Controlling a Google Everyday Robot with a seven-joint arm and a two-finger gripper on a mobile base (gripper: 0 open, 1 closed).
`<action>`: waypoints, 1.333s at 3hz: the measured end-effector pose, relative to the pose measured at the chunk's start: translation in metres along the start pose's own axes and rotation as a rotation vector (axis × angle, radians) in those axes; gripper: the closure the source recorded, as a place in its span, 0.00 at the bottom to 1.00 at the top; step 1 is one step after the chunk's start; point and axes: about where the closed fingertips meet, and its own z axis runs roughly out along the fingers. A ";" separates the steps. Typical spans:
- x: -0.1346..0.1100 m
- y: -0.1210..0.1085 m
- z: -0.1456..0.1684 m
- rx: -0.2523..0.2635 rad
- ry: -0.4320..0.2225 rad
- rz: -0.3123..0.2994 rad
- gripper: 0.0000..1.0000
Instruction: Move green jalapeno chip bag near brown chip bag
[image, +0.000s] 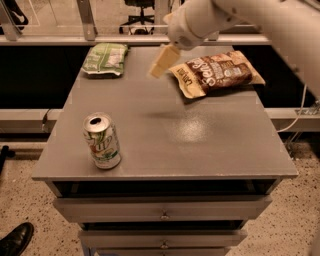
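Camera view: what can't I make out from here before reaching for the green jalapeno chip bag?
- Arm: cut off by the top and right edges. Its gripper hangs over the table's back, between the green jalapeno chip bag and the brown chip bag.
- Green jalapeno chip bag: print too small to read.
- Drawers: contents hidden behind their fronts.
- Shoe: wearer cut off at the bottom-left corner.

Single high downward view from front edge of table, gripper above its far middle.
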 end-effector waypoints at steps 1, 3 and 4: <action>-0.009 -0.036 0.056 0.019 -0.065 0.074 0.00; -0.050 -0.053 0.151 -0.034 -0.120 0.164 0.00; -0.067 -0.042 0.192 -0.078 -0.118 0.203 0.00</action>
